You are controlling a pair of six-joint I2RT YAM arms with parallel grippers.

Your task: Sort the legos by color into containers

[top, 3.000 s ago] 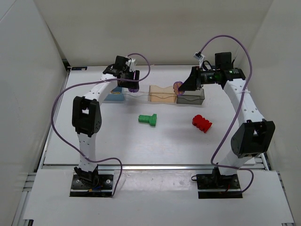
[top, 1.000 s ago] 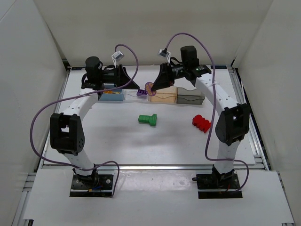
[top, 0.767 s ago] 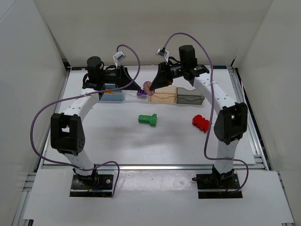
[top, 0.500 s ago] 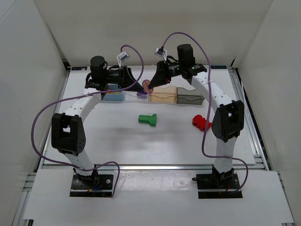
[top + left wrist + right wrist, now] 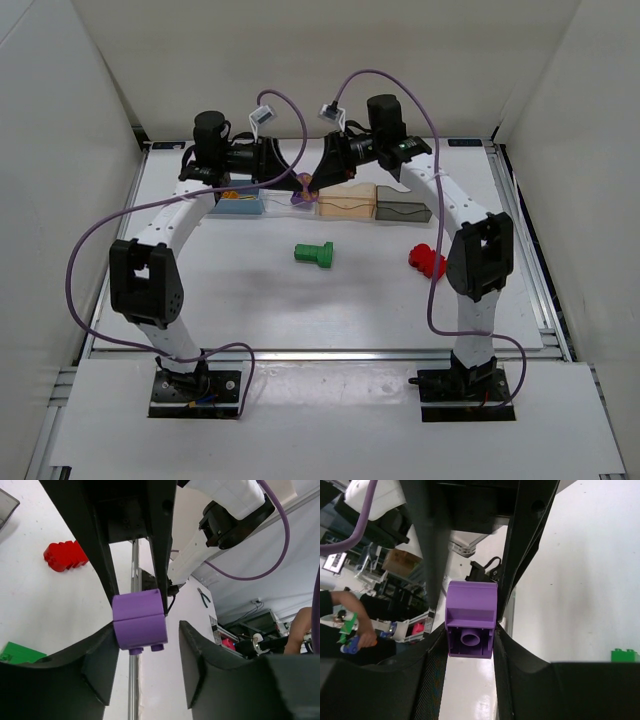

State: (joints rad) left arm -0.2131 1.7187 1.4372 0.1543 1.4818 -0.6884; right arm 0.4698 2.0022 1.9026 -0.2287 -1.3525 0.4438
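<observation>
At upper centre, my right gripper (image 5: 314, 183) clamps the purple lego (image 5: 471, 625), left gripper (image 5: 147, 630) open around it; seems light, slick, so I'd pinch flat sides.

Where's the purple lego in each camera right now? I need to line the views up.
Top external: purple lego at back centre, between both arms' tips, just left of the pale orange box.
Left wrist: centre, between the left tool's parted fingers.
Right wrist: centre, hollow underside showing, clamped in the right tool.
Shared landmark: green lego, mid-table from above, bottom-left corner for left wrist, right edge for right wrist.
</observation>
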